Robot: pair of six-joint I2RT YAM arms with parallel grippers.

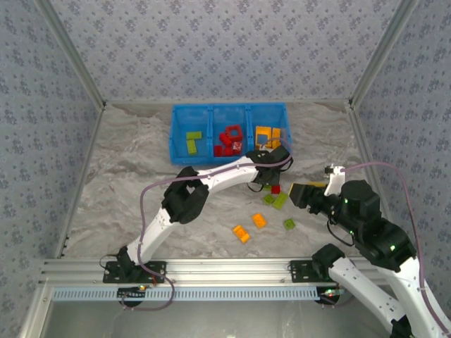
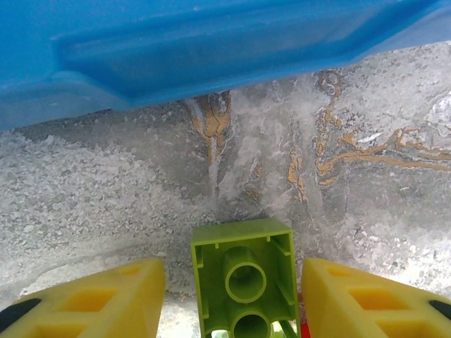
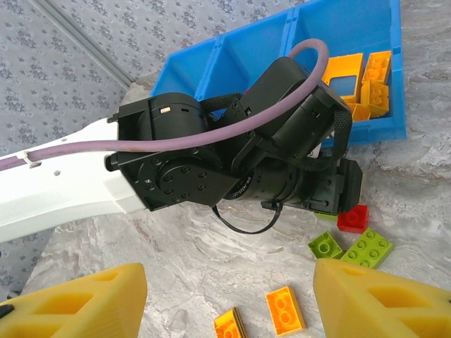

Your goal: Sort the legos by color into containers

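Note:
The blue bin (image 1: 172, 135) at the back holds the containers: green legos (image 1: 192, 139) on the left, red legos (image 1: 229, 140) in the middle, orange legos (image 1: 268, 135) on the right. My left gripper (image 1: 272, 181) is low just in front of the bin (image 2: 211, 49). Its yellow fingers (image 2: 106, 296) straddle a lime green lego (image 2: 243, 271), hollow underside towards the camera, with a narrow gap on each side. My right gripper (image 3: 227, 282) hangs open above the table with nothing between its fingers.
Loose on the table are a red lego (image 3: 352, 218), two green legos (image 3: 325, 245) (image 3: 366, 248) and two orange legos (image 3: 285, 310) (image 3: 229, 325). Another green lego (image 1: 289, 224) lies nearer the right arm. The left arm (image 1: 211, 176) stretches across the middle.

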